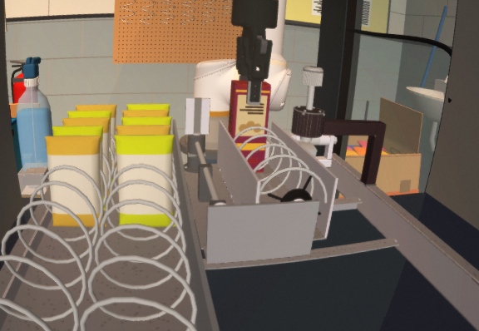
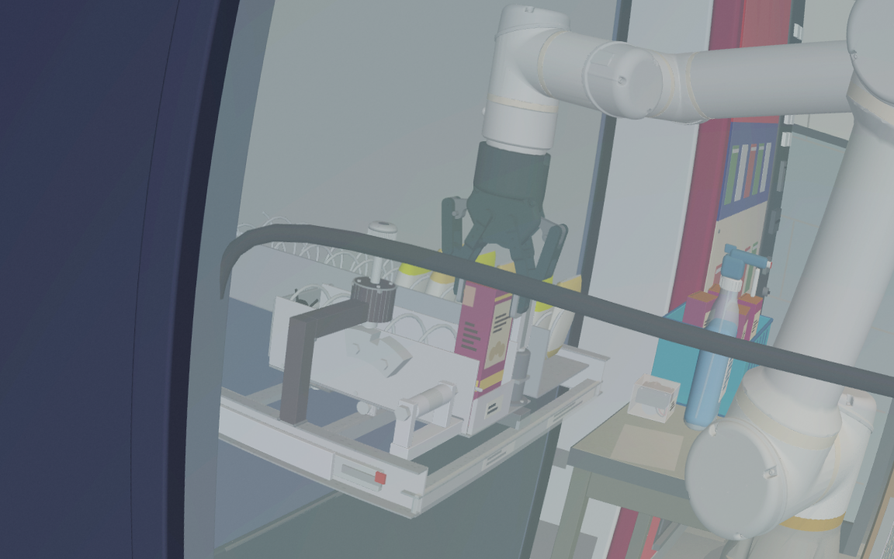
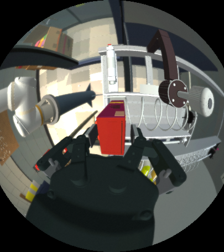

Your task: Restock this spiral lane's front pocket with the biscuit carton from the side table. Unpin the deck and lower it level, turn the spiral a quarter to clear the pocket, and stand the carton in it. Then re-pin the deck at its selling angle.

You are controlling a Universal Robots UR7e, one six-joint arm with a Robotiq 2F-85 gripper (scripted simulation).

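The red biscuit carton (image 1: 249,125) (image 2: 485,337) (image 3: 112,125) stands upright at the far end of the grey spiral lane (image 1: 272,171) (image 3: 157,116), between the lane's side walls and behind the wire spiral's coils. A knurled dark knob (image 1: 308,122) (image 3: 172,94) with a pale pin handle (image 1: 312,77) (image 3: 204,100) sits at the lane's right side, on a dark brown bracket (image 1: 366,146) (image 2: 301,358). A black handwheel (image 1: 293,195) sits at the spiral's near end. My gripper (image 1: 255,92) (image 2: 499,278) (image 3: 112,135) hangs straight down over the carton's top, open and holding nothing.
The lane's grey side walls flank the carton closely. Rows of yellow and orange packets (image 1: 112,159) fill the spiral tray to the left. A blue spray bottle (image 1: 32,117) (image 2: 714,347) stands on the side table, and a cardboard box (image 1: 391,154) sits at the right.
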